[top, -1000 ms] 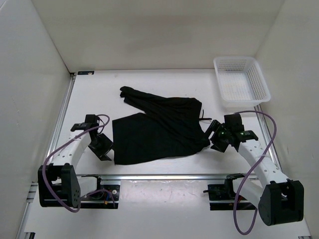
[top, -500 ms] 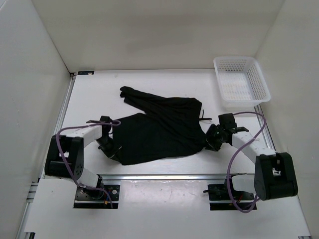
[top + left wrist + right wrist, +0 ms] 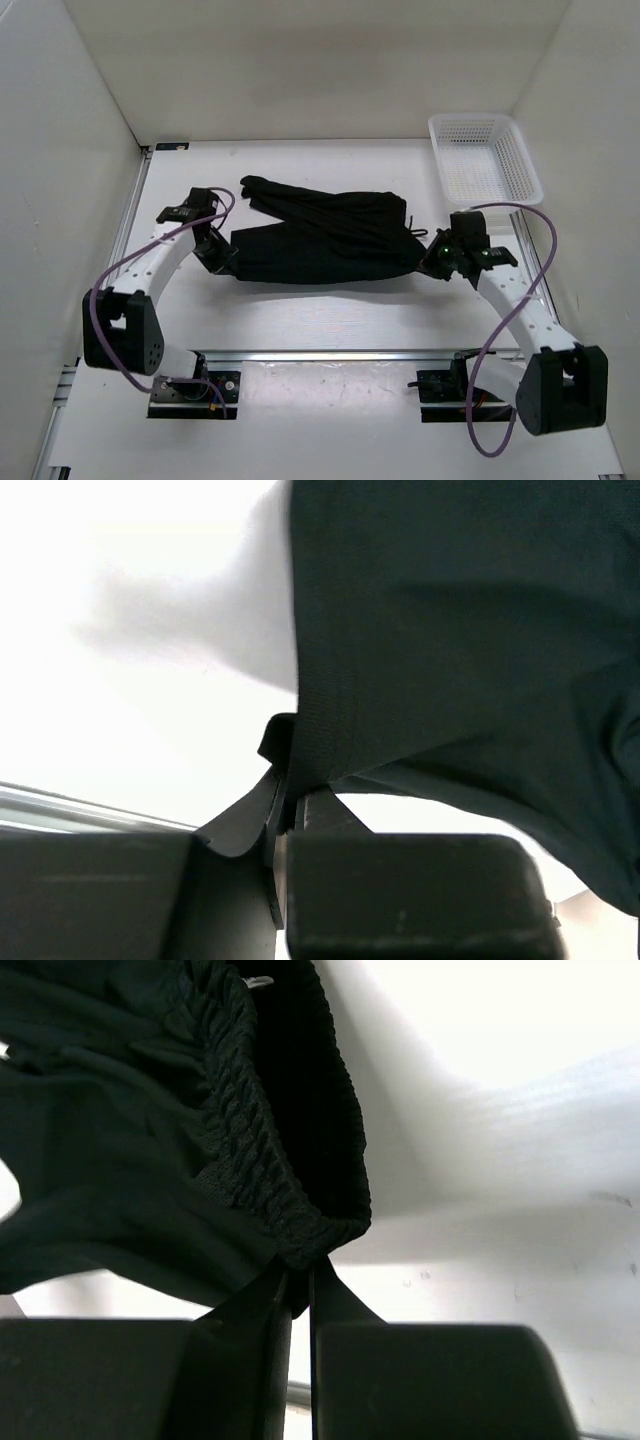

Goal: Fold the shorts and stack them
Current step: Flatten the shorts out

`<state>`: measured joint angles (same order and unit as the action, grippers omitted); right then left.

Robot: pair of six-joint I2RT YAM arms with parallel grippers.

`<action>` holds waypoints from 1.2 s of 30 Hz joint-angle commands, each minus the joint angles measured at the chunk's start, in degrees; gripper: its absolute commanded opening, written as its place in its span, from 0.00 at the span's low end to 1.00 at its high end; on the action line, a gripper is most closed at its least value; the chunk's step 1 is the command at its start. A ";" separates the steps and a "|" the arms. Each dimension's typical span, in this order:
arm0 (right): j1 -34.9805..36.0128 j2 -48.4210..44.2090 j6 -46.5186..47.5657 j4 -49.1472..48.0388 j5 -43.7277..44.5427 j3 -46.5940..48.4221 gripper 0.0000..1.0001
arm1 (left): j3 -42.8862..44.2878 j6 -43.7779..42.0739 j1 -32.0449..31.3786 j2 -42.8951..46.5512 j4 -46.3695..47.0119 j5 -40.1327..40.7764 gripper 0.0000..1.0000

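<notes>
Shorts: black shorts (image 3: pixel 322 240) lie mid-table, between the two arms. They make a long, narrow band running left to right, with one leg end trailing off toward the far left.
Left gripper (image 3: pixel 222 258): clamped narrow on the left fabric edge. In the wrist view the cloth is pinched between the fingers and drapes away above them.
Right gripper (image 3: pixel 433 263): closed tight on the gathered elastic waistband (image 3: pixel 262 1150) at the right end, with a fold of it caught between the fingertips.
Change: a second ago the shorts lay wide, with the near edge well toward the front rail. Both grippers have since carried that edge away from the bases, so the dark patch is now about half as deep.
Reading: looks like straightening in progress, near edge lifted off the table. Edges are not laid down and both grips are still on.
Table (image 3: pixel 330 320): bare white surface shows where the near half lay.
Basket: white mesh basket (image 3: pixel 485 160) sits in the far right corner, apart from the shorts, with nothing visible inside.
Next, by judgement: release the carried edge so it lies flat on the table, then a crosswise fold before stacking.
Risk: floppy cloth may bunch under the right grip.
</notes>
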<state>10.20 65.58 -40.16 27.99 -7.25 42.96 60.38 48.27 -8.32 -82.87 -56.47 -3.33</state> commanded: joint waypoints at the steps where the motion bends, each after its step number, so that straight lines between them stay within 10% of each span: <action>1: -0.18 -4.92 2.02 7.07 1.80 -2.96 0.00 | -2.35 -0.72 0.41 5.07 -4.88 2.37 0.10; 6: -0.18 -10.81 0.62 9.54 2.41 -10.78 0.05 | -11.32 1.12 0.41 9.83 -4.88 0.44 0.10; 9: -0.18 -13.71 -0.53 10.94 2.41 -12.98 0.60 | -13.62 0.60 0.41 10.98 -3.04 -2.02 0.36; 11: -0.18 -14.25 -0.53 11.56 3.99 -11.68 0.75 | -11.01 0.07 0.41 10.28 -3.03 -2.03 0.53; 17: -0.18 -7.25 2.80 11.31 9.96 -0.70 0.72 | 6.21 -2.74 0.41 0.20 -5.58 3.85 0.70; 22: -0.18 7.49 7.72 7.53 13.84 12.55 0.29 | 26.69 -8.18 -0.64 -14.31 -6.98 4.48 0.61; 36: 0.88 44.71 20.29 10.68 13.05 44.83 0.72 | 76.01 -19.96 -3.99 -51.59 -13.85 8.95 0.71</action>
<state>10.55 107.87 -24.40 36.73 5.98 82.19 130.08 32.45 -11.49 -133.73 -68.51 2.46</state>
